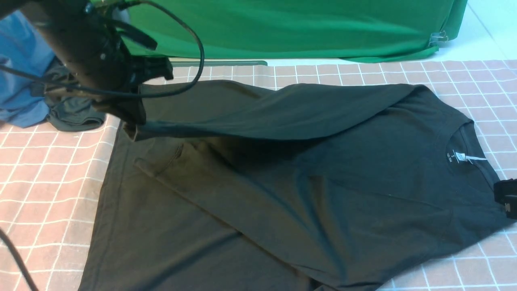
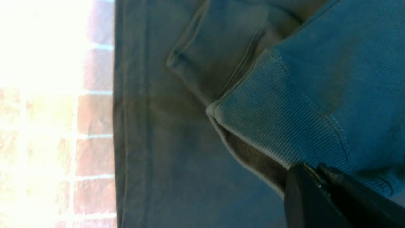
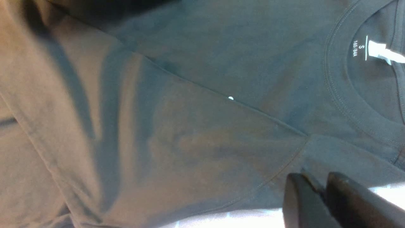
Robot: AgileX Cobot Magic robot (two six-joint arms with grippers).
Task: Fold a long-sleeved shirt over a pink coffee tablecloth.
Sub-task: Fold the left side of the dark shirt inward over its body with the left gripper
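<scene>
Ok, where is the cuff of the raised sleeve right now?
Front view, left side: the cuff is held up by the fingers of the left gripper, above the hem end of the long-sleeved shirt, close to the crumpled dark garment.

Matte black left end effector (image 2: 311,169), thick black arm (image 1: 80,48), looping cables (image 1: 200,52).

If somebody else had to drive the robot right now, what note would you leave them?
Grippers: the left gripper is shut on the ribbed cuff of one sleeve, held lifted over the long-sleeved shirt. The right gripper has its jaws close together at the shirt's shoulder edge; I can't tell whether it pinches cloth.
Where: the shirt is spread on the pink tablecloth, collar towards the robot's right.
Done: the other sleeve lies folded across the body.
Left: lay the held sleeve down, then fold the body.
</scene>
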